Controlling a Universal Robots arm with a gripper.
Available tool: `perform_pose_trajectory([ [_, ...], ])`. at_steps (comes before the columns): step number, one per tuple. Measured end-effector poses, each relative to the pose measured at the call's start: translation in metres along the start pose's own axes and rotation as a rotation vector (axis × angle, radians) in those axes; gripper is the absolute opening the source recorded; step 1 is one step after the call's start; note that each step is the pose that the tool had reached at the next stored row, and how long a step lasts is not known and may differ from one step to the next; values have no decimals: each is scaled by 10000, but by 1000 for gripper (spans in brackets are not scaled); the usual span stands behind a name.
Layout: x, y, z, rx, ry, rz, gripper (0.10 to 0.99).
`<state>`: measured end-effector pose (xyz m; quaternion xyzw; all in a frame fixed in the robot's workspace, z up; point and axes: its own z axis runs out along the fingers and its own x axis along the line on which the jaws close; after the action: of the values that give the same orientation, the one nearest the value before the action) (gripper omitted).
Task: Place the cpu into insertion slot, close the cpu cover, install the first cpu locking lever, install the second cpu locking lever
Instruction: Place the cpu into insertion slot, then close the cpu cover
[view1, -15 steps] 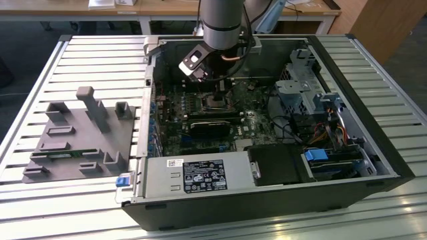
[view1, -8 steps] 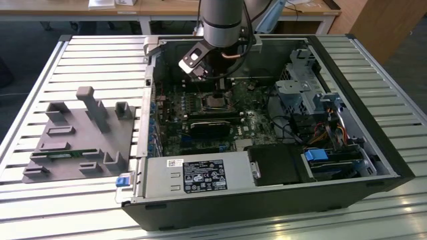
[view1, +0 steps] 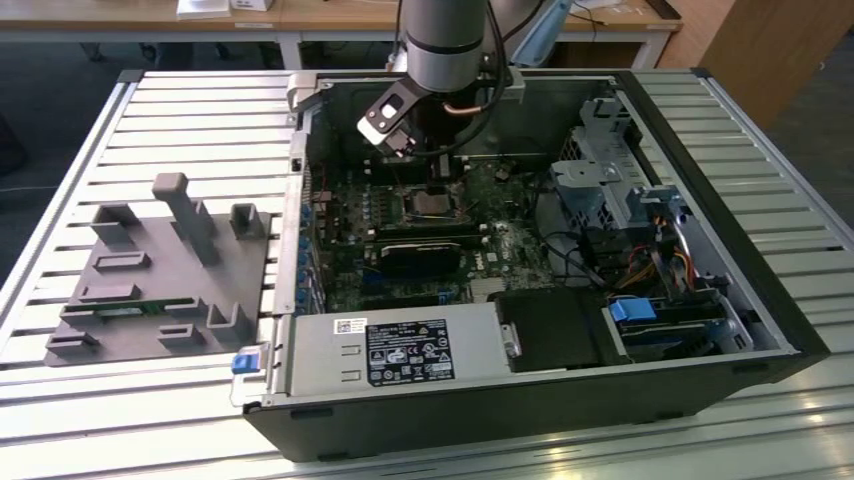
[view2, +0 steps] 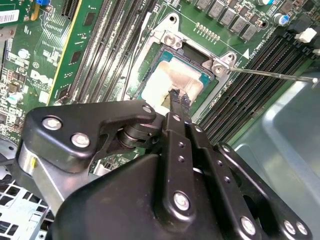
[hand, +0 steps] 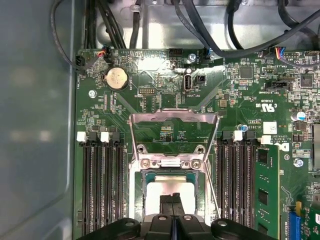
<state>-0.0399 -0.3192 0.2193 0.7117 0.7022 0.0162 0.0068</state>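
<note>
The big black metal case (view1: 534, 425) lay open on its side, with wide room above the flat green board (hand: 165, 80). The round grey arm (view1: 447, 40) hung down into it. The thin silver cover (hand: 173, 114), a square frame, stood flipped open. The square cpu (hand: 155, 189), its top smeared white, sat in the dark-edged slot (view2: 155, 57). The black gripper (hand: 173, 199) had its tips pressed together, right over the cpu.

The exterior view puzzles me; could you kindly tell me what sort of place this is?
Probably a robotics lab or workshop: a robot arm reaches into an open computer case lying on a slatted metal workbench, with wooden desks behind.
</note>
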Motion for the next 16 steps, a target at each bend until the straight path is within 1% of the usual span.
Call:
perform_pose_trajectory([
  [5, 0, 1, -25, 1, -3, 0, 106],
  [16, 1, 4, -143, 1, -2, 0, 106],
])
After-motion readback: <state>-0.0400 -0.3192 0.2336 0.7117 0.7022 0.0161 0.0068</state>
